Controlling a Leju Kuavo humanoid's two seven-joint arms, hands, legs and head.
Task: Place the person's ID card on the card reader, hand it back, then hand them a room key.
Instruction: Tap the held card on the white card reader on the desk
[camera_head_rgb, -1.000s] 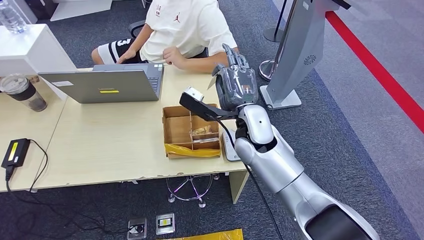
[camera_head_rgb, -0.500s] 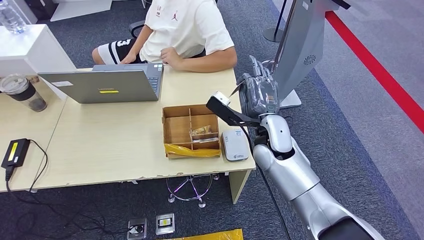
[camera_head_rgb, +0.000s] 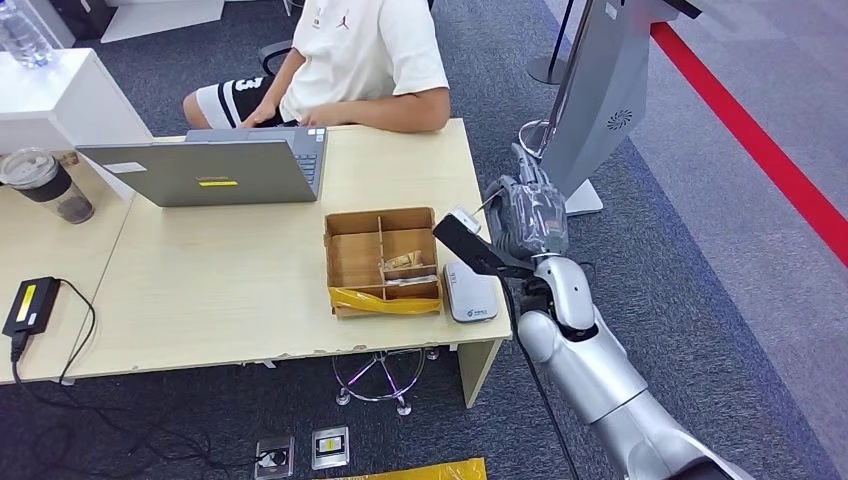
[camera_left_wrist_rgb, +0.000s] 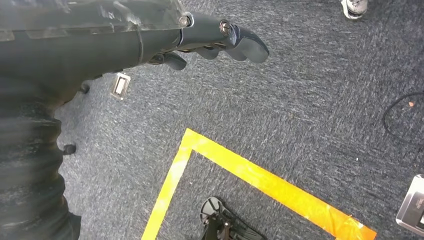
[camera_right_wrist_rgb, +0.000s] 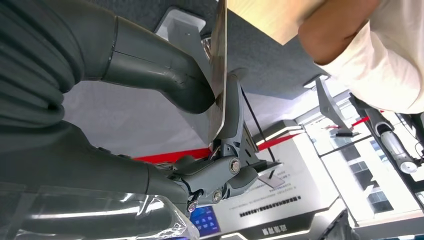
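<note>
we hold the id card (camera_right_wrist_rgb: 218, 75) edge-on, pinched between thumb and fingers (camera_right_wrist_rgb: 235, 115) of our right hand (camera_head_rgb: 525, 215), beside the bench (camera_head_rgb: 250, 280), ready for the card reader (camera_head_rgb: 469, 291); our left hand (camera_left_wrist_rgb: 150, 40) hangs empty, fingers loosely apart

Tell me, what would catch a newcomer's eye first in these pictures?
Probably the silver arm rising from the lower right, its right hand pinching a thin card just past the desk's right edge, above the white card reader. Next, the person in a white shirt seated at the far side of the desk, behind an open laptop.
</note>
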